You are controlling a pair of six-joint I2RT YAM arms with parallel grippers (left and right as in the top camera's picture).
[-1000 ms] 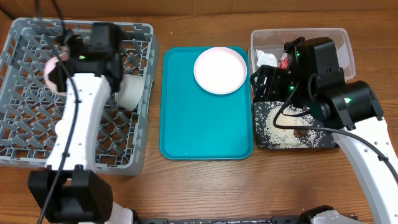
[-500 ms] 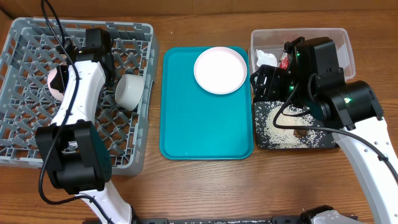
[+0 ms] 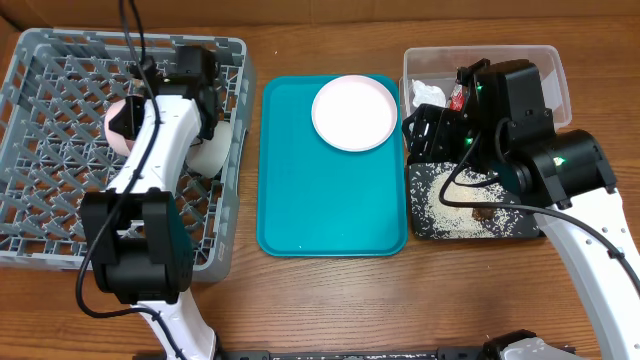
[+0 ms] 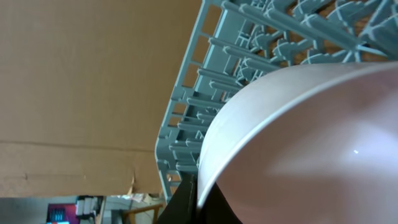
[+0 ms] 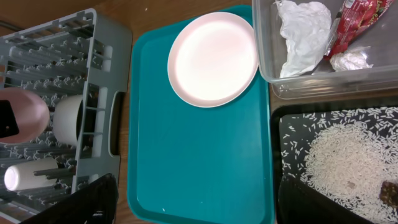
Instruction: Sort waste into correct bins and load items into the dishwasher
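Note:
My left gripper [image 4: 198, 200] is shut on the rim of the small pink bowl [image 4: 311, 143] and holds it over the grey dish rack [image 3: 40, 215]; the bowl also shows in the overhead view [image 3: 122, 126]. Two white cups [image 5: 20, 178] lie in the rack. The pink plate [image 3: 354, 112] sits on the teal tray. My right gripper [image 5: 196, 191] is open and empty above the clear tub and the black tray. The clear tub [image 3: 560, 75] holds the white tissue [image 5: 305, 34] and the red wrapper [image 5: 356, 18]. The black tray [image 3: 425, 225] holds rice [image 5: 345, 162]. I cannot make out the chopsticks.
The teal tray [image 3: 330, 200] lies between the rack and the bins. My right arm [image 3: 530, 130] hangs over the seam between the tub and the black tray. Bare wooden table [image 3: 330, 300] runs along the front.
My left arm has swung to the right over the rack, carrying the pink bowl with it. The right arm has not moved.

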